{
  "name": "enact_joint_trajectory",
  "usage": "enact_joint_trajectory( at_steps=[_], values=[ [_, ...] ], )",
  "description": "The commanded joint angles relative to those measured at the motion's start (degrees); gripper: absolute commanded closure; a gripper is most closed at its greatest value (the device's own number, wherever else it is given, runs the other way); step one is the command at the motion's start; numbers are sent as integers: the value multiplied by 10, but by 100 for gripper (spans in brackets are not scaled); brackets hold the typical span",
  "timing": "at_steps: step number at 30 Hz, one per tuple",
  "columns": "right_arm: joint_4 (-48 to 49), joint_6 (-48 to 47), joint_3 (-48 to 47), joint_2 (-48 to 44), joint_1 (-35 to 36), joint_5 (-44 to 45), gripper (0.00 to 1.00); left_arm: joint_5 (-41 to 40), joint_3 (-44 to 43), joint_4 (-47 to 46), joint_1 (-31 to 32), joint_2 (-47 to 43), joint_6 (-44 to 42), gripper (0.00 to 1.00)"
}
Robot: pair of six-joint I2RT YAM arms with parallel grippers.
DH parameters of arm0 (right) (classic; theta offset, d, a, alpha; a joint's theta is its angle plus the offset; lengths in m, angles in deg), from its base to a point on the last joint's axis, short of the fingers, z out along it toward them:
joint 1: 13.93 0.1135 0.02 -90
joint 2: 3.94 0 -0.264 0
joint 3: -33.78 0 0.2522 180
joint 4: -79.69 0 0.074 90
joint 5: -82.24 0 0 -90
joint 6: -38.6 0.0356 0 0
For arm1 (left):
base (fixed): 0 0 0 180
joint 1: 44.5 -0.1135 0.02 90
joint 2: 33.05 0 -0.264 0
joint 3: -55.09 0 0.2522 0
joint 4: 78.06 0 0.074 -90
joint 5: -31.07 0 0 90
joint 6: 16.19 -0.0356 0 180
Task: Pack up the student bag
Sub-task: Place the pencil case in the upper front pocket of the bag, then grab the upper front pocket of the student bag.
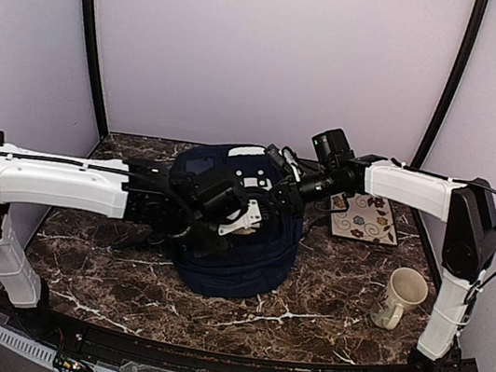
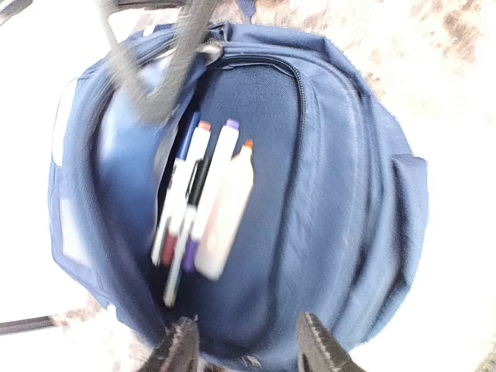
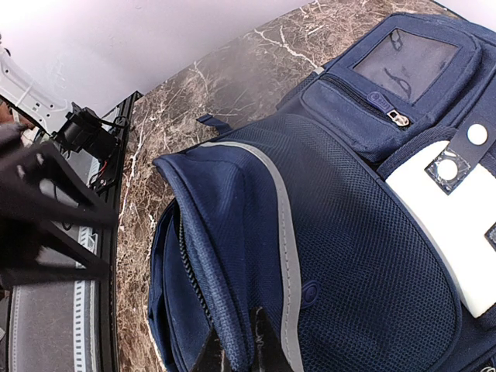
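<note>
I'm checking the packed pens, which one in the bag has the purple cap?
The long white marker between two others: the fatter one beside it is orange-capped, the thinner pen black-capped.

Bright, even light; left wrist view blurred and overexposed (table [image 2: 459,232] washed white).

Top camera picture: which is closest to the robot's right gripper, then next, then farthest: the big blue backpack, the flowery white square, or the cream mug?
1. Large navy-blue fabric backpack, in the middle: the right gripper pinches its edge.
2. White flower-patterned square, lying right of the backpack.
3. Cream ceramic mug, front right, farthest.
</note>
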Motion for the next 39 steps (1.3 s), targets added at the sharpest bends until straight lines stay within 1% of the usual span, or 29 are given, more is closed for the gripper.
enact_joint_trajectory(
  at_steps=[1, 2, 4, 5, 7, 8, 11, 14, 19, 22, 24, 30, 32, 33, 36, 37, 39],
  values=[
    [6, 1, -20, 3, 2, -43, 100, 51, 110, -40, -2, -129, 86, 50],
    [3, -1, -23, 4, 1, -42, 100, 54, 135, -56, -6, -151, 102, 47],
    [-4, -9, -28, 4, 2, -38, 99, 67, 168, -67, -36, -181, 142, 46],
    [-12, -17, -31, 2, 1, -30, 98, 91, 182, -69, -57, -194, 166, 47],
    [-26, -39, -38, -3, 2, -8, 97, 177, 222, -96, -115, -222, 194, 48],
    [-33, -50, -41, -5, 1, 2, 96, 215, 244, -121, -135, -233, 199, 48],
    [-67, -97, -48, -15, 2, 25, 96, 244, 292, -165, -176, -250, 200, 47],
    [-94, -150, -45, -28, 2, 32, 96, 272, 310, -188, -208, -252, 202, 48],
    [-173, -250, -61, -34, 2, 40, 98, 289, 356, -250, -224, -256, 189, 50],
    [-218, -312, -59, -40, 1, 51, 99, 322, 381, -278, -224, -252, 181, 51],
    [-224, -328, -48, -49, 2, 71, 99, 364, 385, -293, -224, -243, 181, 52],
    [-251, -360, -47, -65, 4, 106, 97, 365, 410, -338, -223, -222, 184, 54],
    [-279, -379, -62, -71, 4, 100, 93, 364, 418, -346, -223, -223, 178, 54],
    [-306, -398, -80, -74, 4, 83, 88, 365, 423, -353, -223, -226, 176, 54],
    [-396, -449, -147, -72, 3, 16, 64, 372, 444, -379, -223, -242, 170, 54],
    [-420, -462, -171, -65, 3, 4, 59, 374, 451, -391, -223, -247, 167, 55],
    [-449, -464, -216, -46, 5, -11, 55, 369, 462, -401, -223, -251, 158, 57]
  ],
)
